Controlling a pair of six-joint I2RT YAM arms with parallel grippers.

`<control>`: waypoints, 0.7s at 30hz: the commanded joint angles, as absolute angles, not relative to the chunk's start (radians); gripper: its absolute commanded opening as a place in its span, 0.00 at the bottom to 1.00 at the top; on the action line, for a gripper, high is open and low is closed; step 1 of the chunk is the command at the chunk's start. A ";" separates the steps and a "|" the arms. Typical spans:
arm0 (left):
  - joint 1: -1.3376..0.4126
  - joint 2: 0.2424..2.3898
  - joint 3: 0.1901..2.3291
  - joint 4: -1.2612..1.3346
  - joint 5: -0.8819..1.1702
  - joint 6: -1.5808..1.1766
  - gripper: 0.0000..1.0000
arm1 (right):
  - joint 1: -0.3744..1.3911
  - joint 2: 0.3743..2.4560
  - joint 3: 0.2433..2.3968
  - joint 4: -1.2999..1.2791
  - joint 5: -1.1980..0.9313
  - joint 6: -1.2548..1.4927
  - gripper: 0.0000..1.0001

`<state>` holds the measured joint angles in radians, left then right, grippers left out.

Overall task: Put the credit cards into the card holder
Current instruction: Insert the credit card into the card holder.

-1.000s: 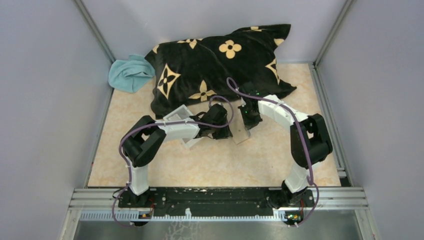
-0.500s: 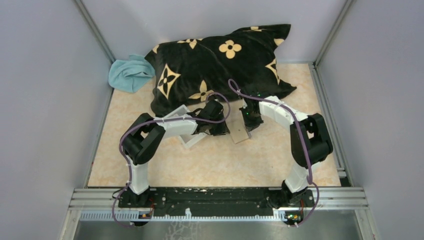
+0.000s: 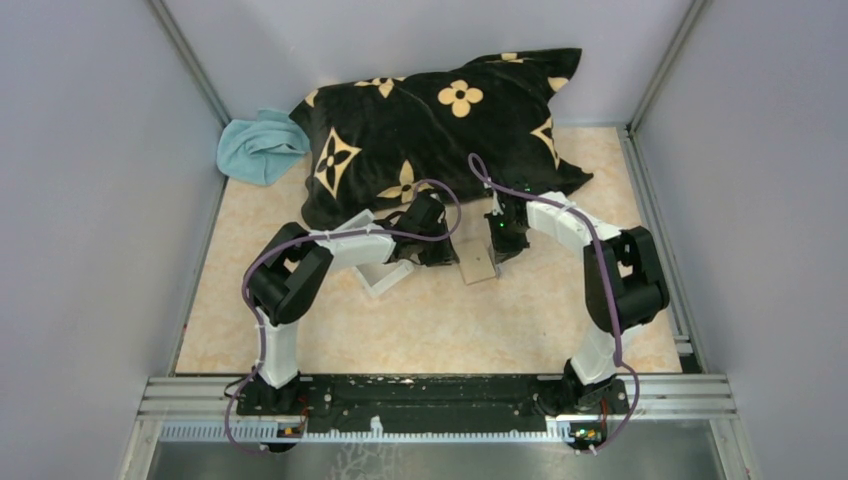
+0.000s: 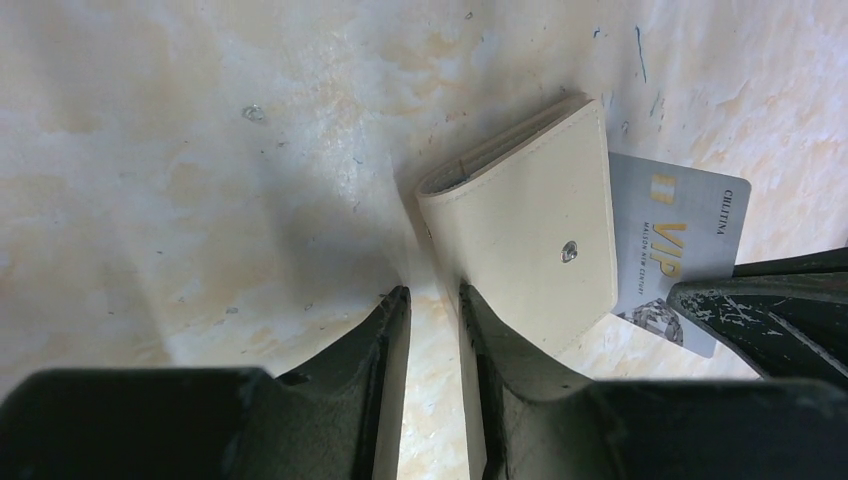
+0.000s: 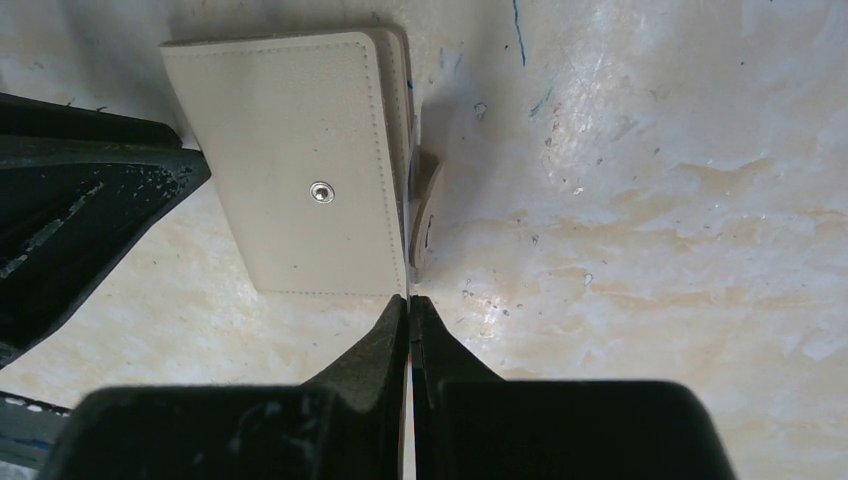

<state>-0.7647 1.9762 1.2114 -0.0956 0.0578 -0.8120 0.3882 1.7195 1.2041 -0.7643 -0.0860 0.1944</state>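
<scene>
The card holder (image 4: 530,240) is a cream folded wallet with a snap stud, lying on the marbled table between the arms (image 3: 478,262). A silver VIP credit card (image 4: 680,250) pokes out of its right side. My right gripper (image 5: 410,298) is shut on that card, which shows edge-on as a thin pale line running to the holder's (image 5: 310,170) edge, beside the tab (image 5: 428,215). My left gripper (image 4: 432,293) stands narrowly open with bare table between its fingers. Its right finger (image 4: 475,320) lies against the holder's near-left edge.
A clear shallow tray (image 3: 385,272) lies partly under the left forearm. A black pillow with tan flowers (image 3: 430,130) fills the back of the table just beyond both grippers. A teal cloth (image 3: 258,148) sits in the back-left corner. Grey walls close in both sides.
The left wrist has shifted a little toward the pillow, and the right wrist a little to the right. The card holder has moved slightly back and lies flatter. The left jaws have narrowed slightly.
</scene>
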 commanded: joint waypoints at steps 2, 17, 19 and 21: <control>-0.742 2.071 1.177 -0.251 0.001 -0.742 0.32 | 0.366 1.661 1.198 -0.710 -0.149 0.222 0.00; -0.738 2.077 1.165 -0.262 0.011 -0.728 0.30 | 0.347 1.660 1.186 -0.676 -0.197 0.253 0.00; -0.737 2.078 1.161 -0.262 0.013 -0.725 0.30 | 0.341 1.660 1.178 -0.669 -0.213 0.259 0.00; -0.736 2.078 1.156 -0.264 0.012 -0.723 0.30 | 0.335 1.626 1.169 -0.657 -0.225 0.266 0.00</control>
<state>-0.7498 1.9858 1.2186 -0.1013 0.0910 -0.7864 0.3485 1.7123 1.1828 -0.7204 -0.1612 0.2394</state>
